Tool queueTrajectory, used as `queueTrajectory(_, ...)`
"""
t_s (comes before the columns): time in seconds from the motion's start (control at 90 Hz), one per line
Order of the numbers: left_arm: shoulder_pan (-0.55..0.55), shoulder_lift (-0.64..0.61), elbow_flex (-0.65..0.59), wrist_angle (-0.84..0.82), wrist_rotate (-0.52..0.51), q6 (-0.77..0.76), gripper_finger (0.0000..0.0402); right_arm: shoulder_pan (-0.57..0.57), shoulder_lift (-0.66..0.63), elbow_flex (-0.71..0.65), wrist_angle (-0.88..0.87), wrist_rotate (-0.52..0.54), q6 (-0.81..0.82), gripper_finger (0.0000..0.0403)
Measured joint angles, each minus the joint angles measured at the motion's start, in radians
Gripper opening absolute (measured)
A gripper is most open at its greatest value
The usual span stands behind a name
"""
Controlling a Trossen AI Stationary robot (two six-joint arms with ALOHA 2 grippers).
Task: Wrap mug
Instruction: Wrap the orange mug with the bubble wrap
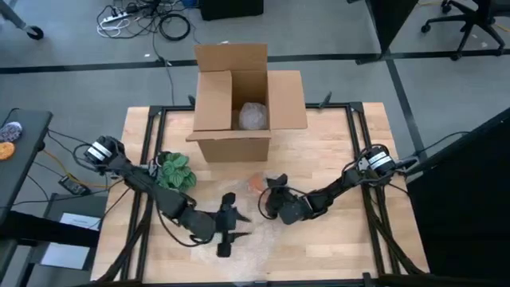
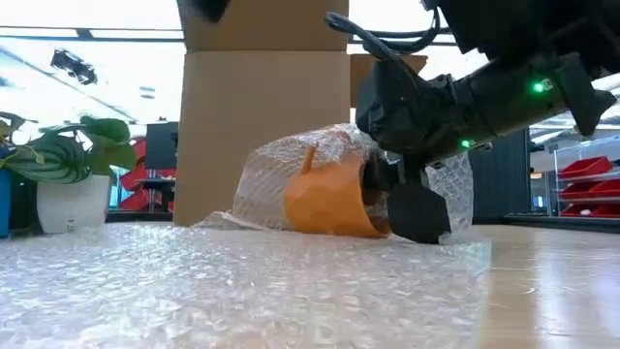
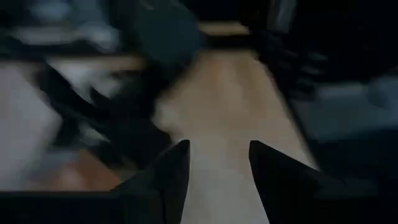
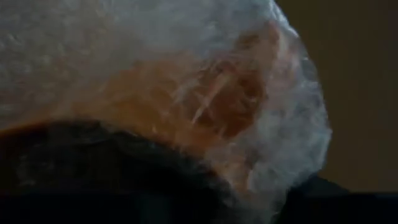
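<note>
An orange mug (image 2: 327, 202) lies on its side on a sheet of bubble wrap (image 2: 242, 281) at the table's middle, with the sheet's far part folded up over it. My right gripper (image 2: 402, 199) is at the mug's right end, shut on the wrap; in the high view it (image 1: 275, 197) sits just right of the mug (image 1: 255, 182). My left gripper (image 1: 226, 227) hovers open over the sheet, nearer the front edge, with nothing between its fingers (image 3: 171, 177). My right gripper comes in level from the table's right and holds the fold of bubble wrap (image 2: 441, 184) at the mug's right end. The gripper's own body hides the place of contact. The wrap (image 4: 205, 93) lies draped over the mug, which rests on the sheet.
An open cardboard box (image 1: 239, 96) stands at the far middle with a bubble-wrapped bundle (image 1: 253, 116) inside. A potted plant (image 1: 174, 169) stands on the left, close to my left arm. Bare wood lies to the right of the sheet.
</note>
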Motion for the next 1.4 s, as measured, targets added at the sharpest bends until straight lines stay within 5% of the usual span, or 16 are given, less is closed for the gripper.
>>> queueTrajectory(0.156,0.069,0.069,-0.003,0.000,-0.173,0.022,0.0152,0.011,0.000,0.022,0.003,-0.044,0.104,0.0153)
queueTrajectory(0.511,0.166,0.220,-0.001,-0.082,-0.175,-0.014,0.0152,0.031,0.000,0.024,0.024,-0.103,0.271,0.0183)
queueTrajectory(1.4,0.152,0.224,0.000,-0.198,-0.166,-0.111,0.0152,0.191,-0.131,0.028,-0.179,-0.081,0.638,0.0206)
